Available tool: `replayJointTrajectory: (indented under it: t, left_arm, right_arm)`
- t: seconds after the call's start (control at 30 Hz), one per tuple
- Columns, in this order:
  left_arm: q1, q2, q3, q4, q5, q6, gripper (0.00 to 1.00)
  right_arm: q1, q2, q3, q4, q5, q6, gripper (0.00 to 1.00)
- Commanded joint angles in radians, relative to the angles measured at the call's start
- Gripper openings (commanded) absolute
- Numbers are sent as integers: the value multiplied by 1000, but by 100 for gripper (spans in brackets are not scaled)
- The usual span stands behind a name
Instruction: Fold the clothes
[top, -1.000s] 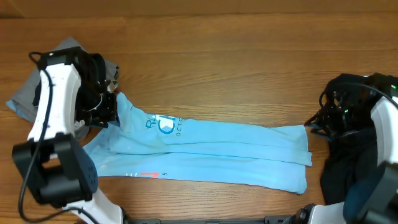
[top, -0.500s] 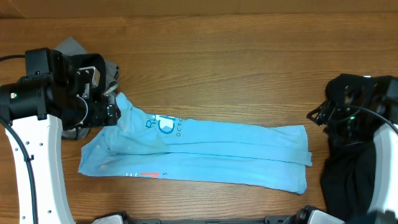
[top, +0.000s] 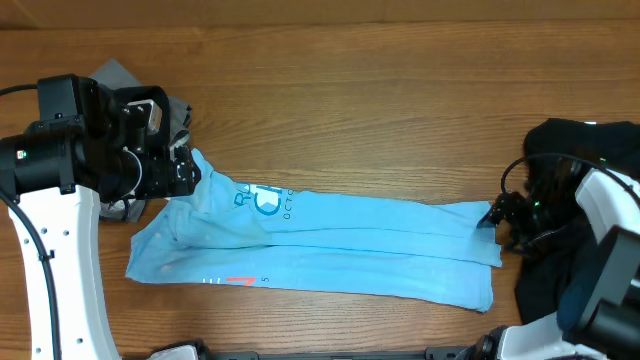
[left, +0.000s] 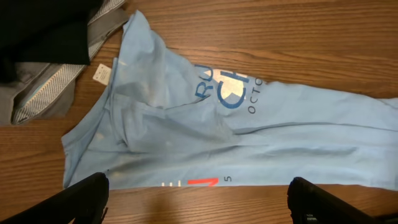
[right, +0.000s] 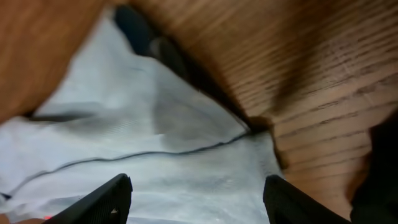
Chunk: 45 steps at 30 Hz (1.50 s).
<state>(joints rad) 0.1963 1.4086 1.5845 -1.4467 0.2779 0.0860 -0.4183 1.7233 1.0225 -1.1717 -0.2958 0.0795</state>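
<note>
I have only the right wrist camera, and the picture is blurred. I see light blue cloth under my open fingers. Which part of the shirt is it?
Observer: The upper corner of the right end of the light blue T-shirt, which lies as a long folded strip across the table. The right gripper is at that corner.
Operator: Where is the collar?
Observer: At the opposite end; the left wrist view shows the neck label there.
Operator: Is the left gripper holding that end?
Observer: No, the left gripper is open above it and holds nothing.
</note>
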Motion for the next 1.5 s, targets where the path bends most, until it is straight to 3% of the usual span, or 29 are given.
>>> replayJointTrajectory:
  t: [0.0, 0.2, 0.3, 0.5, 0.6, 0.77, 0.97, 1.17, 1.47]
  left_arm:
    - [-2, -14, 8, 10, 30, 15, 94]
    - [-2, -13, 8, 23, 31, 15, 94]
    - [-2, -10, 8, 32, 36, 15, 94]
    - [-2, -5, 8, 42, 38, 15, 94]
    - [-2, -5, 8, 42, 38, 15, 94]
    - [-2, -5, 8, 42, 38, 15, 94]
    - [-2, -5, 8, 42, 37, 15, 94]
    - [-2, -5, 8, 42, 37, 15, 94]
    - [-2, -5, 8, 41, 37, 14, 94]
  right_arm:
    - [-4, 42, -39, 7, 83, 42, 72]
    - [-3, 57, -91, 46, 55, 63, 71]
    - [11, 56, -94, 57, -44, 17, 62]
    - [59, 55, -85, 66, -129, -29, 20]
    - [59, 45, -61, 59, -128, -36, 4]
    - [56, -19, 24, 25, -103, -10, 4]
    - [56, -103, 229, -80, 77, 107, 4]
    - [72, -143, 392, -180, 73, 109, 4]
    - [275, -147, 400, -205, 2, 183, 4]
